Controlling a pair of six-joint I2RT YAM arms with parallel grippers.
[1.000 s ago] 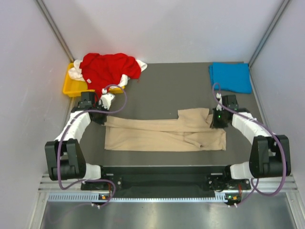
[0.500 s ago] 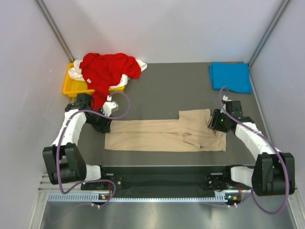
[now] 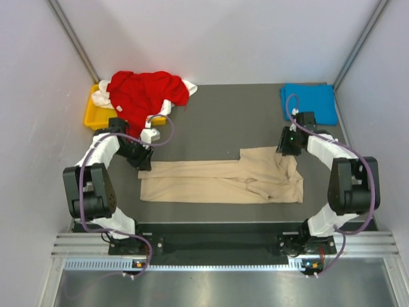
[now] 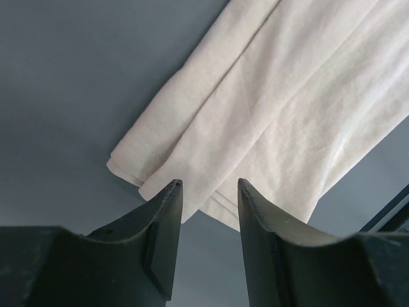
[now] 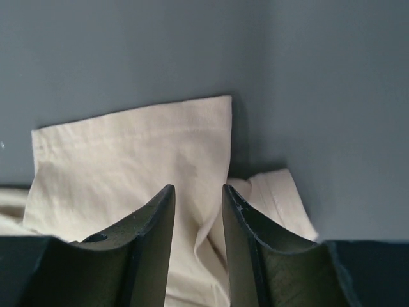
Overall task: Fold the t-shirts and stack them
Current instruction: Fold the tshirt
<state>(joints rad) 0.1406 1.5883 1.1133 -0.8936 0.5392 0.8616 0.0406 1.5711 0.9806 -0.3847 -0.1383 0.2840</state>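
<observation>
The beige t-shirt (image 3: 220,181) lies folded into a long strip across the middle of the dark table. My left gripper (image 3: 144,161) is open and empty just above the strip's upper left corner (image 4: 160,166). My right gripper (image 3: 285,153) is open and empty over the sleeve flap at the strip's upper right (image 5: 140,160). The blue t-shirt (image 3: 310,102) lies folded at the back right. The red t-shirt (image 3: 144,93) is heaped over the white t-shirt (image 3: 102,98) at the back left.
A yellow tray (image 3: 96,117) holds the red and white heap at the back left. Grey walls close in both sides and the back. A dark rail runs along the table's near edge (image 3: 223,227).
Both grippers opened part way near the beige shirt's far edge. The folded strip stays flat where it was laid.
</observation>
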